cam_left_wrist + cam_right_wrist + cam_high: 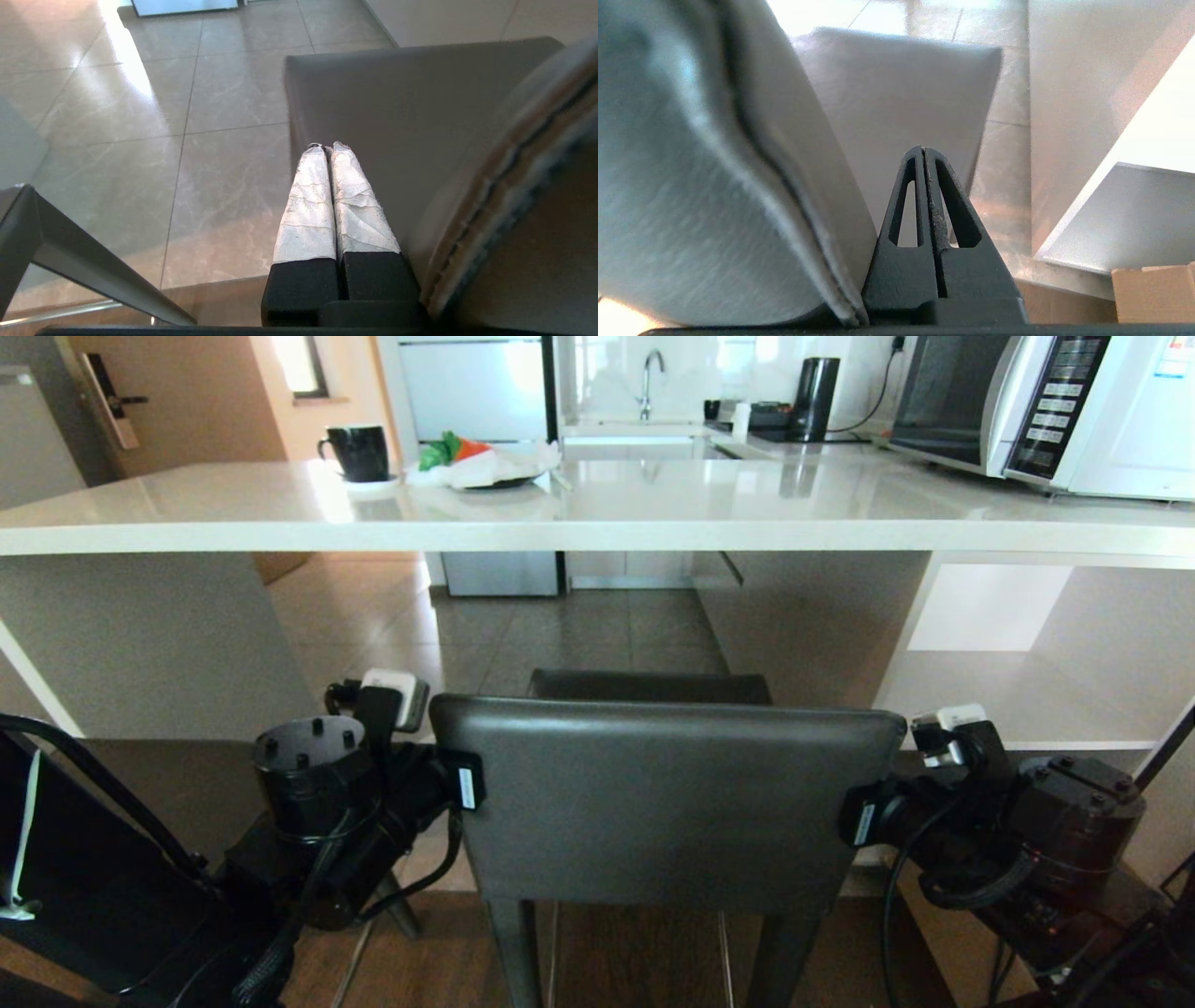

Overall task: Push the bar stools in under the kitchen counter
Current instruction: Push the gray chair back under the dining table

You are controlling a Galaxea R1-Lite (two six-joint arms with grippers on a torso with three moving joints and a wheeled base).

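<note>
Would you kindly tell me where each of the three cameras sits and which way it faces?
Head view: on the robot's head, looking forward and down at the bar stool before the kitchen counter; both arms flank the backrest.
Left wrist view: behind the shut left hand, facing along the stool's seat toward the tiled floor.
Right wrist view: behind the shut right hand, facing along the backrest's other side.
All three share this stool.

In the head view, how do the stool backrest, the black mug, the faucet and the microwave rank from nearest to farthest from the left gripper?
1. The stool backrest: right beside the shut left gripper, at its left edge.
2. The black mug: on the kitchen counter, ahead of it.
3. and 4. The faucet, far back at the centre, and the microwave, far right: too close to call.
</note>
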